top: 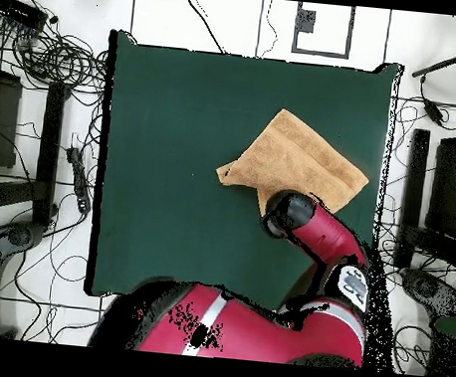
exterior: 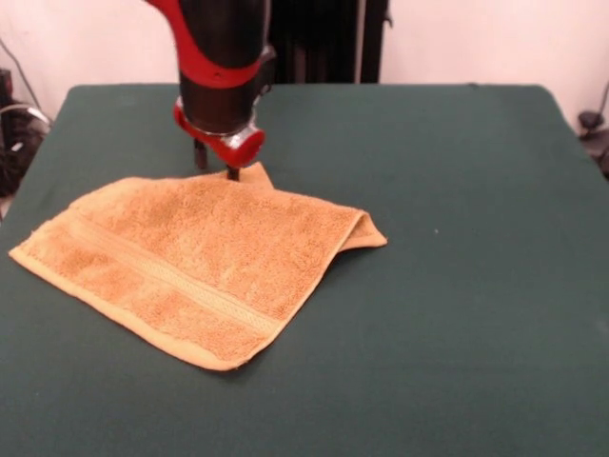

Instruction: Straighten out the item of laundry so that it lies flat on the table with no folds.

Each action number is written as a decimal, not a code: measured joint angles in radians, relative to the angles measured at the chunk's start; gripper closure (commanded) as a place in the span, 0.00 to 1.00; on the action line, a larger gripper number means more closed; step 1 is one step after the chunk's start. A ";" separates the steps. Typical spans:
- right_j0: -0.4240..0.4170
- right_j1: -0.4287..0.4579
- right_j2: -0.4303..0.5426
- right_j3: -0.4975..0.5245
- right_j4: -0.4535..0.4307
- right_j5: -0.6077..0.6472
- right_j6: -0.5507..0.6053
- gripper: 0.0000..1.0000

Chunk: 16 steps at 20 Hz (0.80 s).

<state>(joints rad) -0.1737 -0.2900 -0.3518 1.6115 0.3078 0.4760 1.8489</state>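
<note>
Loose black cables [top: 55, 55] lie coiled on the white floor [top: 219, 11] at about ten o'clock in the overhead view, with more trailing down the nine o'clock side beside a long dark bar [top: 49, 149]. At twelve o'clock a black square frame [top: 322, 31] sits on the floor. Dark stands and gear [top: 452, 188] crowd the three o'clock edge. In the front view, a pale wall [exterior: 95, 43] fills the top, a dark upright post [exterior: 328, 38] stands at twelve o'clock, and tangled wires [exterior: 17, 133] show at nine o'clock.
</note>
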 measured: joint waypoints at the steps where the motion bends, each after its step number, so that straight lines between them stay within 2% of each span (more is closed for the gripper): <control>1: -0.010 -0.002 0.007 -0.003 -0.002 0.014 0.000 0.00; 13: -0.012 -0.002 0.009 -0.006 -0.002 0.020 0.000 0.00; 14: -0.009 -0.002 0.013 -0.006 -0.001 0.013 0.000 1.00; 16: -0.006 -0.001 0.014 -0.006 -0.001 0.009 0.000 1.00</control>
<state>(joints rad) -0.1801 -0.2909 -0.3377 1.6056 0.3065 0.4853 1.8491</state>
